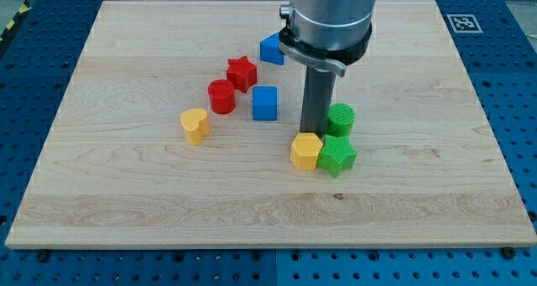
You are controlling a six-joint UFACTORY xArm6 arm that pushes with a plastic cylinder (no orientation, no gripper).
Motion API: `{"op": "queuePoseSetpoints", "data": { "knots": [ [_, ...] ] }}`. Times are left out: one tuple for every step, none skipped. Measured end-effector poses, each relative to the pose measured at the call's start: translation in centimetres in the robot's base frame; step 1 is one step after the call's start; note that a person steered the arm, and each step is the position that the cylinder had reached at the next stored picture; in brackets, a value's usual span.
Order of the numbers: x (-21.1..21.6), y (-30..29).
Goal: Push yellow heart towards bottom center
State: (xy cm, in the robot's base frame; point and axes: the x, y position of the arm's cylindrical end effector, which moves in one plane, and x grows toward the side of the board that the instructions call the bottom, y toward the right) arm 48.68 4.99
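The yellow heart (195, 125) lies left of the board's centre. My tip (314, 134) stands well to its right, just behind the yellow hexagon (306, 151) and touching or nearly touching it. A green cylinder (341, 118) is at the tip's right and a green star (336, 155) sits beside the yellow hexagon. A red cylinder (221, 96), a red star (242, 72) and a blue cube (264, 103) lie between the heart and the rod.
A blue triangular block (271, 49) lies near the view's top, partly behind the arm's grey body (327, 22). The wooden board (126, 210) sits on a blue perforated table. A marker tag (462, 23) is at the top right corner.
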Motion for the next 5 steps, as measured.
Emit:
{"op": "queuePoseSetpoints", "data": {
  "knots": [
    [1.7,-1.4],
    [1.8,-4.3],
    [1.8,-8.4],
    [1.8,-12.4],
    [1.5,-16.4]
  ]
}}
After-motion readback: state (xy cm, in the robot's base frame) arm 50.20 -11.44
